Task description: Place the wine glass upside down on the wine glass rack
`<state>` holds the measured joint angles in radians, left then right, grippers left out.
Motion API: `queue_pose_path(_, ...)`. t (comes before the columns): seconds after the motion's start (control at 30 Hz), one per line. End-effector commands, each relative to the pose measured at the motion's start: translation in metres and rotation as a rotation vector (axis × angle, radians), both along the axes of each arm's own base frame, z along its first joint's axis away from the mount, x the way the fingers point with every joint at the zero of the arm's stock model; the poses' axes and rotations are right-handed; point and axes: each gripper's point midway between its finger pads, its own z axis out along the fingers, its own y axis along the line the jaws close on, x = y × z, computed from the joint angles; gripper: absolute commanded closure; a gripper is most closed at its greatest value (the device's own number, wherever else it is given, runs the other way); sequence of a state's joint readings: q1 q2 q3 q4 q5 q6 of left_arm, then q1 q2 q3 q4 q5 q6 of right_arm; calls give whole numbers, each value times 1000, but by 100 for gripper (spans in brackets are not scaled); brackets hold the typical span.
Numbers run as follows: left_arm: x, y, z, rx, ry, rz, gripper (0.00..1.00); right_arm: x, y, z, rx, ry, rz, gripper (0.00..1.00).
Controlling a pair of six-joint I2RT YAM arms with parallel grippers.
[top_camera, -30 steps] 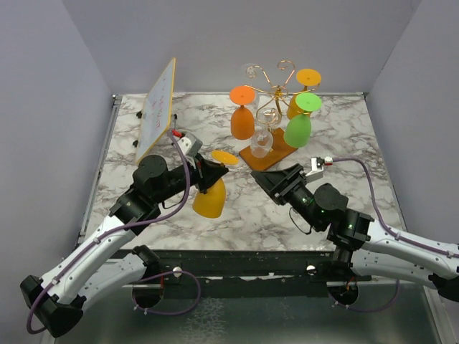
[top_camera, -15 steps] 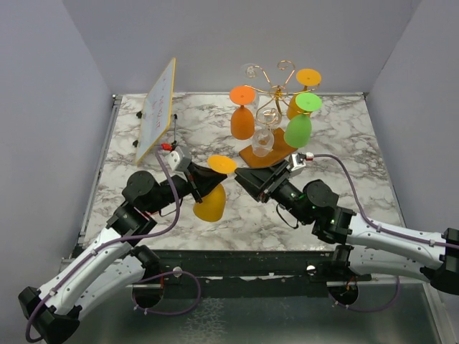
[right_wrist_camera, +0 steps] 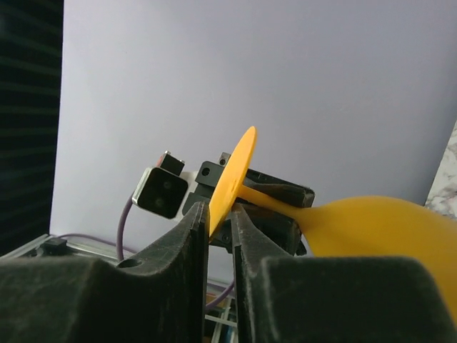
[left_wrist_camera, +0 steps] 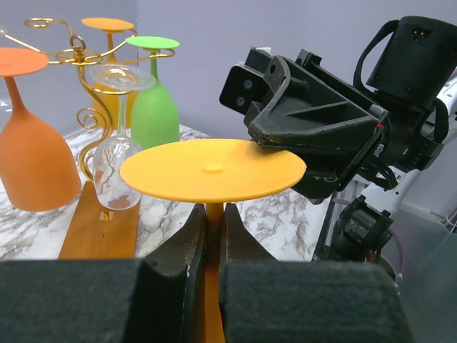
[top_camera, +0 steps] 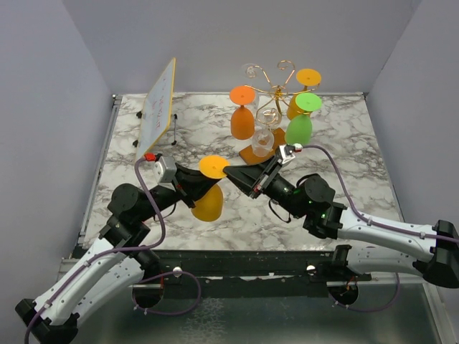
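The yellow wine glass (top_camera: 208, 206) is upside down, its foot (top_camera: 214, 166) on top. My left gripper (top_camera: 197, 183) is shut on its stem, seen in the left wrist view (left_wrist_camera: 213, 221) just below the foot (left_wrist_camera: 213, 170). My right gripper (top_camera: 231, 172) comes from the right. In the right wrist view (right_wrist_camera: 220, 214) its jaws stand narrowly apart astride the foot's rim (right_wrist_camera: 235, 171), with a gap on one side. The bowl (right_wrist_camera: 378, 229) shows at the right. The gold wire wine glass rack (top_camera: 271, 93) stands behind on its wooden base (top_camera: 271, 156).
Hanging on the rack are an orange glass (top_camera: 242, 122), a green glass (top_camera: 297, 130), a yellow-orange glass (top_camera: 297, 104) and a clear glass (top_camera: 262, 140). A tilted whiteboard (top_camera: 156, 111) stands at the back left. Grey walls enclose the marble table (top_camera: 337, 143).
My right gripper has reached left and now straddles the rim of the glass's foot. My left arm has drawn back and risen a little, keeping hold of the stem.
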<state>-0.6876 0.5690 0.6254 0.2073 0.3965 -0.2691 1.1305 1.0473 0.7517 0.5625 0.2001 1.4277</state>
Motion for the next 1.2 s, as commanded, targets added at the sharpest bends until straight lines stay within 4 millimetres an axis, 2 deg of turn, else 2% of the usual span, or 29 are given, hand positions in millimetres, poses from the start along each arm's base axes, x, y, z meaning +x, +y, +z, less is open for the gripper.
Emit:
queue_pose_path(0.0, -6, 1, -2, 3, -24, -20, 100, -4, -3, 23, 64, -26, 13, 83)
queue_pose_path(0.07, -6, 2, -1, -3, -18, -15, 100, -4, -2, 28, 59, -38, 13, 93)
queue_pose_path(0.1, -5, 3, -1, -8, -9, -6, 96, -4, -3, 30, 55, -48, 10, 98)
queue_pose_path(0.23, -4, 11, 4, -40, 17, 33, 44, -3, -5, 40, 36, -103, -17, 99)
queue_pose_path(0.3, -6, 15, 8, -57, 19, 47, 33, -2, -6, 47, 34, -127, -31, 99)
queue_pose_path(0.47, -7, 34, 17, -54, 2, 131, 29, 5, 5, 66, -24, -215, -69, 99)
queue_pose_path(0.53, -9, 49, 25, -71, -17, 189, 28, 8, 14, 85, -57, -284, -83, 99)
queue_pose_path(0.67, -14, 80, 40, -130, -34, 303, 21, 23, 31, 107, -170, -410, -147, 99)
queue_pose_path(0.77, -18, 100, 49, -178, -42, 369, 16, 48, 40, 111, -263, -448, -203, 99)
queue_pose_path(0.9, -20, 115, 52, -208, -37, 421, 13, 85, 44, 121, -290, -495, -215, 99)
queue_pose_path(1.0, -19, 116, 48, -210, -13, 432, 12, 117, 40, 128, -307, -526, -228, 99)
queue_pose_path(1.17, -11, 111, 35, -226, 57, 436, 12, 153, 29, 144, -330, -648, -276, 99)
